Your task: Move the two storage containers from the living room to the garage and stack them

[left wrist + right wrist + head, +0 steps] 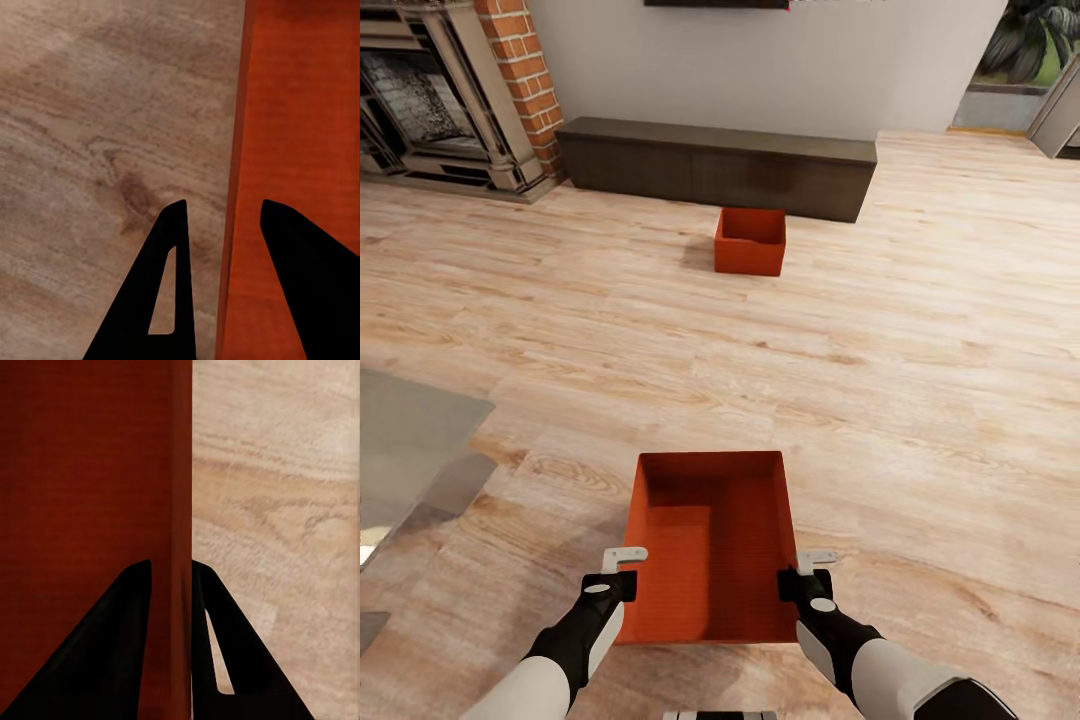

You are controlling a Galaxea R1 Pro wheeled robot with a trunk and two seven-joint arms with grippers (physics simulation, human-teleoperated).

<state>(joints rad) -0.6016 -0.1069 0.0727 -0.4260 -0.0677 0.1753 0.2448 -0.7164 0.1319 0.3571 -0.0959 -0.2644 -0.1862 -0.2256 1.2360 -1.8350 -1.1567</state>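
The near storage container point(710, 545) is held right in front of you above the light wood floor point(920, 400), open side up, with one of your arms at each long wall. Your right pincer point(807, 572) straddles the right wall, and in the right wrist view point(171, 577) its fingers are pressed together on that thin wall, one inside the bin and one outside. Your left pincer point(622, 568) straddles the left wall too, but in the left wrist view point(223, 214) it is spread, with a visible gap between the wall and the outer finger, though that side is already held.

Judging by its thin flat walls and empty inside, the bin should be light and fairly stiff, though the walls may flex and slip if only one side is gripped. Keep hold at matching spots on both long walls, near the top edge, so it stays level.

The second storage container point(750, 241) stands well apart, farther along the floor, just in front of the long dark bench point(710, 160) by the wall, with the brick fireplace point(450, 100) off to the left.
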